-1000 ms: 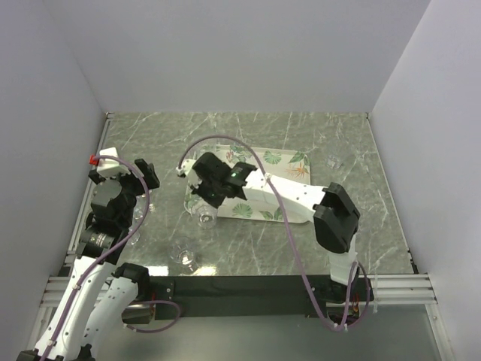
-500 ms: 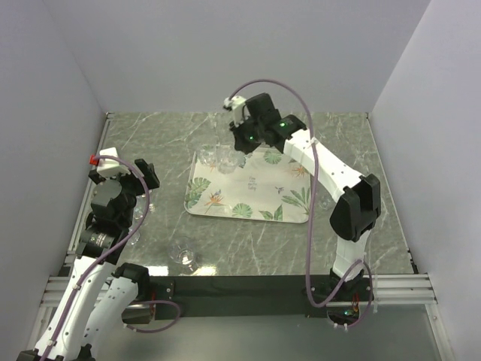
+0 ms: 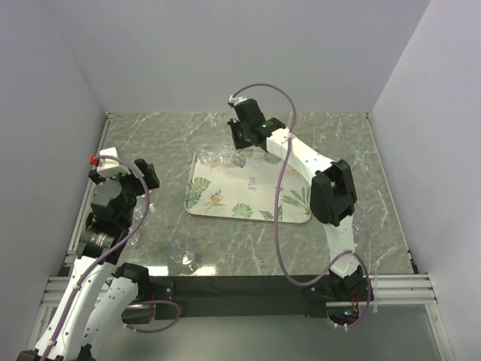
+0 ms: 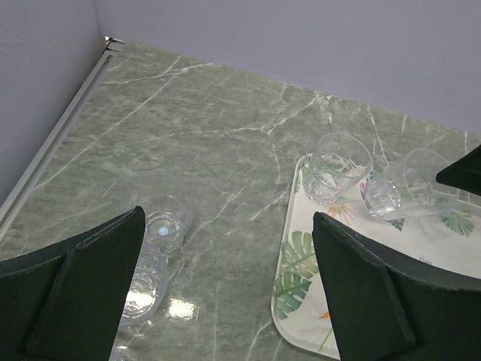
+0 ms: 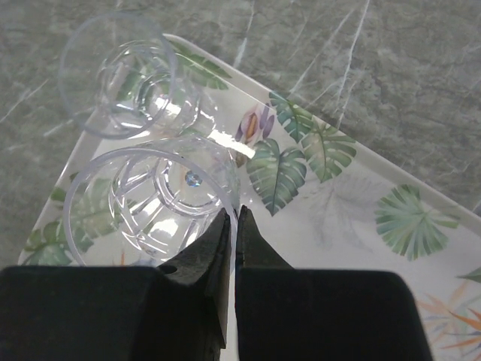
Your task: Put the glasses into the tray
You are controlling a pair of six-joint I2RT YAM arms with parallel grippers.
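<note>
Glasses (image 4: 342, 165) sit paired in the tray's (image 4: 294, 259) corner.

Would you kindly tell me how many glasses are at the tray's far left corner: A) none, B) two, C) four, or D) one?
B: one glass stands on the tray beside a second glass, whose rim the right gripper pinches.

Tray (image 4: 297, 248) R side partly hidden
</note>
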